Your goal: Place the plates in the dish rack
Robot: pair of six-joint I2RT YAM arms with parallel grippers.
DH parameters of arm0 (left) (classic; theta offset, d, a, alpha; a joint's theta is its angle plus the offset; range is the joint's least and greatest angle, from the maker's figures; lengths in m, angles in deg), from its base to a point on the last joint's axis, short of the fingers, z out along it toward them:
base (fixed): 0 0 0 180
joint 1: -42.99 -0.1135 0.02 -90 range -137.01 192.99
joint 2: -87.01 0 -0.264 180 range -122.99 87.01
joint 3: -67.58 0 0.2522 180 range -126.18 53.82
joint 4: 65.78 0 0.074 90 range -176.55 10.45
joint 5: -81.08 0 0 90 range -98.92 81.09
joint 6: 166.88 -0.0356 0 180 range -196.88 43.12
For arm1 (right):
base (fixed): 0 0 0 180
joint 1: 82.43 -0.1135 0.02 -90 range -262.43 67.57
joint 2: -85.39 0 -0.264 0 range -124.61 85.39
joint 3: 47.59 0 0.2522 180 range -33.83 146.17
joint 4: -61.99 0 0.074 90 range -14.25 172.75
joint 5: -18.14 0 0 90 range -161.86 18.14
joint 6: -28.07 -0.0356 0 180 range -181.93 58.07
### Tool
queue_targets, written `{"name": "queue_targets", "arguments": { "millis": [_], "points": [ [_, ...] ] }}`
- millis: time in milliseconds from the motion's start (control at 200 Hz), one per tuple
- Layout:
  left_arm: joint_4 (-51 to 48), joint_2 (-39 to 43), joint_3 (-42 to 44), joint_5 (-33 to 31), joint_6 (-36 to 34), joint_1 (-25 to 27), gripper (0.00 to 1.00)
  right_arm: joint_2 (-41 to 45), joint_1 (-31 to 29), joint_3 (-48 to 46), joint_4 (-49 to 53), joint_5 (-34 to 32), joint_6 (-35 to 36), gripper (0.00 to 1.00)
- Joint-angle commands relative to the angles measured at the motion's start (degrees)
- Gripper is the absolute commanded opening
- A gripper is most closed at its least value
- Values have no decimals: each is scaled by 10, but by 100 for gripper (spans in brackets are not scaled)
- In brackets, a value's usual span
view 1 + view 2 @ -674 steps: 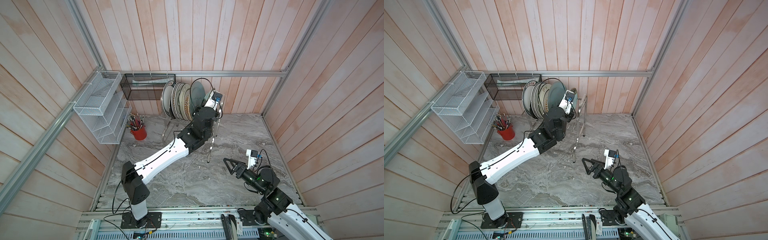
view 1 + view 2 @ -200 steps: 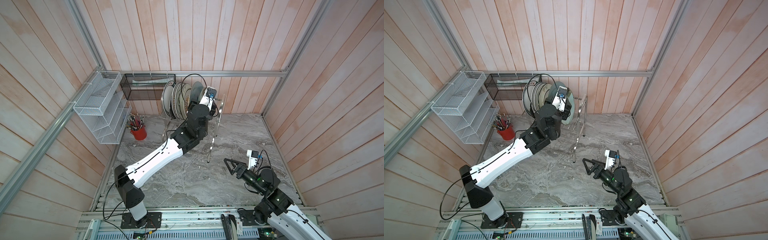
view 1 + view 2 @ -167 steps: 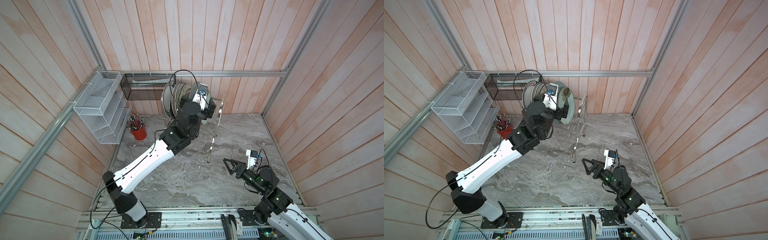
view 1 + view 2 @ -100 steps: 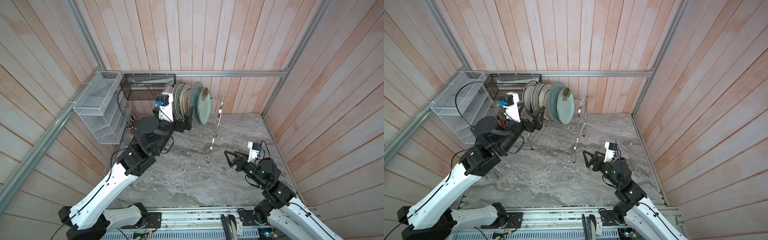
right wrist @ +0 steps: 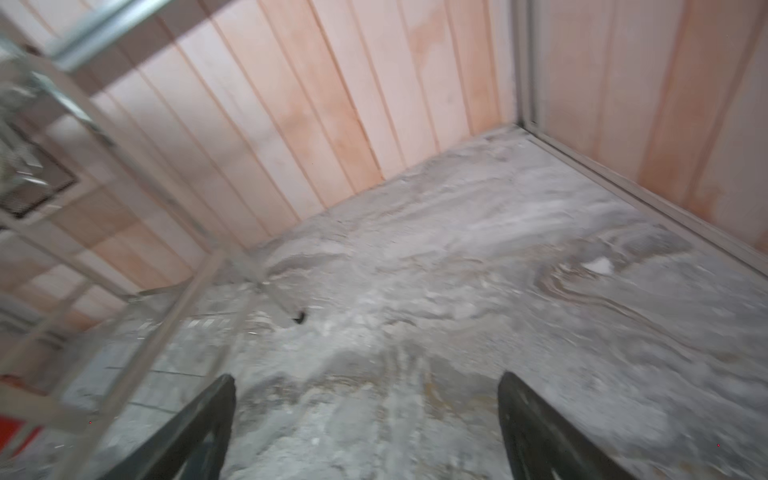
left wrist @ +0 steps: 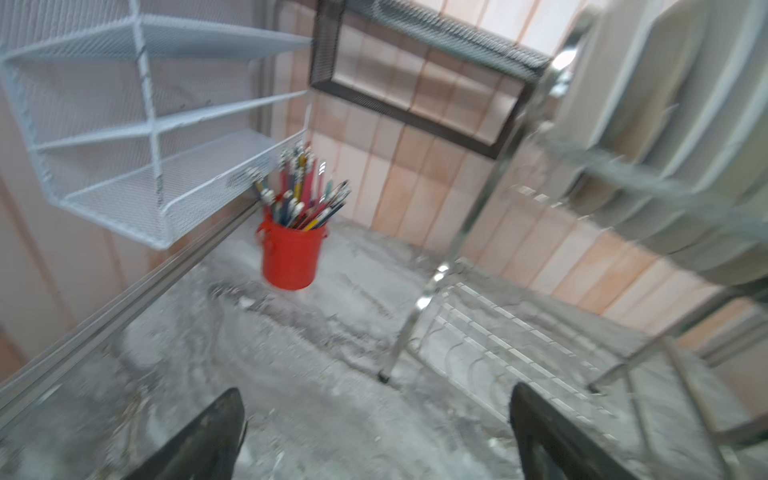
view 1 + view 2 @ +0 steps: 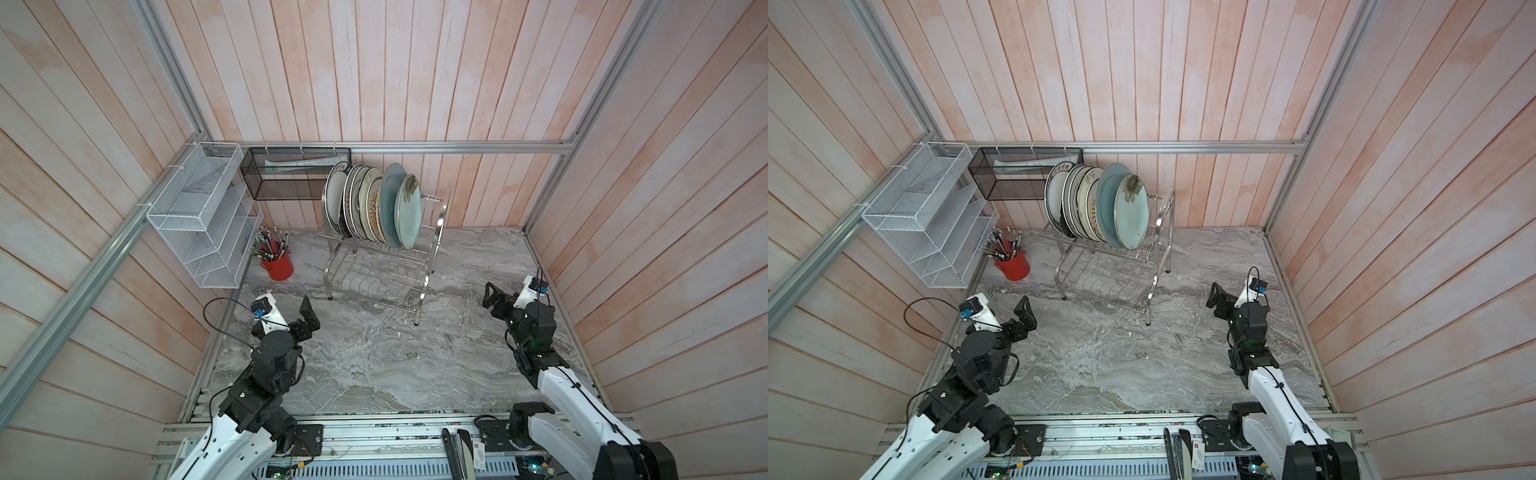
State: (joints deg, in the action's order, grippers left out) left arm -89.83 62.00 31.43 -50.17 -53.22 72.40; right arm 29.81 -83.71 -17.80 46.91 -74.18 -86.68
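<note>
Several plates (image 7: 409, 216) (image 7: 1131, 216) stand upright in the upper tier of the steel dish rack (image 7: 434, 232) (image 7: 1160, 249) at the back in both top views; the pale teal one is foremost. My left gripper (image 7: 308, 318) (image 7: 1025, 316) hovers well above the table at the front left, apart from the rack, open and empty. The left wrist view, blurred, shows its jaws wide apart (image 6: 376, 392) with the rack's leg (image 6: 432, 282) and plates (image 6: 665, 124) ahead. My right gripper (image 7: 490, 297) (image 7: 1213, 300) (image 5: 366, 378) is open and empty near the right wall.
A red cup of pens (image 7: 277, 266) (image 6: 289, 257) stands left of the rack. A white mesh organiser (image 7: 199, 232) (image 6: 145, 124) hangs on the left wall, a black mesh basket (image 7: 297, 178) on the back wall. Grey marble tabletop (image 7: 374, 353) spreads between the arms.
My left arm has drawn back from the rack to the front left, its gripper opening and leaving the pale teal plate in the rack. My right arm has shifted towards the right wall.
</note>
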Motion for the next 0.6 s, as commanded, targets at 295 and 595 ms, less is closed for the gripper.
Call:
{"name": "queue_targets", "arguments": {
  "millis": [295, 595],
  "points": [
    [523, -269, 178, 23, -100, -185, 100, -153, 31, -25, -249, -62, 156, 98],
    [743, -475, 152, 146, -144, -258, 100, -253, 42, -65, -423, -48, 202, 98]
  ]
}}
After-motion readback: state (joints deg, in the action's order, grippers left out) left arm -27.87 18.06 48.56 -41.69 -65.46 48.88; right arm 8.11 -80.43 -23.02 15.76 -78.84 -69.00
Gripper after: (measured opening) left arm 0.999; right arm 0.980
